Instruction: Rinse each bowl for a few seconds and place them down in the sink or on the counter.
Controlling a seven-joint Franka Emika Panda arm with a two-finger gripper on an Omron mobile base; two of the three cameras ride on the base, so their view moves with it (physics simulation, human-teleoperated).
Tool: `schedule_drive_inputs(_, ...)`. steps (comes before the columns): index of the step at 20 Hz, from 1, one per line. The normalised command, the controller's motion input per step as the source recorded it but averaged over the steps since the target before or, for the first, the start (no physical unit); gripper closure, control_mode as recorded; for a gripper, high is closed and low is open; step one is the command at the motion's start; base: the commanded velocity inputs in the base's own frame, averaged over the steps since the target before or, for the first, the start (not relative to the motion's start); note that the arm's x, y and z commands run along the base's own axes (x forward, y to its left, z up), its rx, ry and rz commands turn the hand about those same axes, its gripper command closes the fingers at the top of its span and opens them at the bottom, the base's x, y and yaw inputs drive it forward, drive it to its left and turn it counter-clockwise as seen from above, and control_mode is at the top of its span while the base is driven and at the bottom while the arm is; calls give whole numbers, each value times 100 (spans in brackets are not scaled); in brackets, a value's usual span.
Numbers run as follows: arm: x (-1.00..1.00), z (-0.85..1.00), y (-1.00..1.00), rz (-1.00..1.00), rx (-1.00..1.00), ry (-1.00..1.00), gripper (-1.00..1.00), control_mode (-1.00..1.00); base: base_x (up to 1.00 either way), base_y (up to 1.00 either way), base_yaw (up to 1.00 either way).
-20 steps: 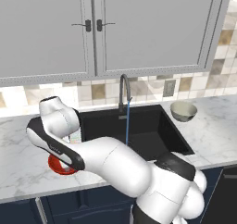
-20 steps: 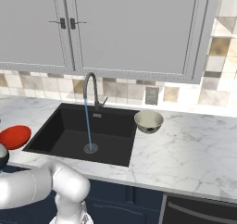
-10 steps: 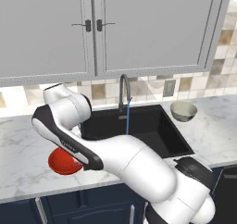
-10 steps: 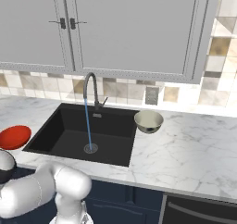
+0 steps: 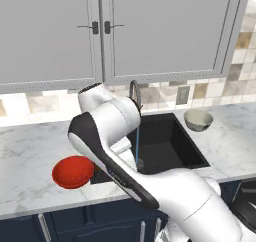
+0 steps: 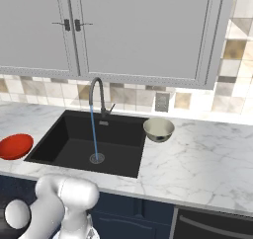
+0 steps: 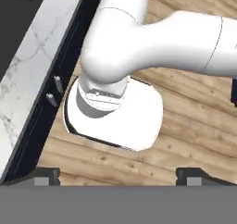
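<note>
Two bowls, both on the counter (image 6: 197, 159), one each side of the sink (image 6: 74, 141). Red bowl (image 5: 73, 171) sits left of the sink, close to the front edge, upright, nothing in it that I can see. Cream bowl (image 6: 158, 129) sits just right of the sink's back corner, upright, looks empty too. Sink basin holds no dishes; water runs from the faucet (image 6: 95, 92) as a thin blue stream straight down onto the drain (image 6: 97, 158), so the tap is on ready for rinsing.

My gripper (image 7: 118, 176) is spread wide, tips far apart at the bottom of the hand view, nothing between them. Hand camera looks down past the counter edge at dark cabinet fronts and wood floor, so I'm pointed away from both bowls. My arm folds high over the floor in front of the counter, nothing above the red bowl.

Judgement: neither bowl is in hand; I'd guess the red bowl comes next since my arm is on that side.
</note>
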Motion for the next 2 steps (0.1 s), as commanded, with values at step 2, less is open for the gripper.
schedule_drive_inputs(2, -60, 50, -95, 6, 0, 0, -100, -100, 0, 0, 0)
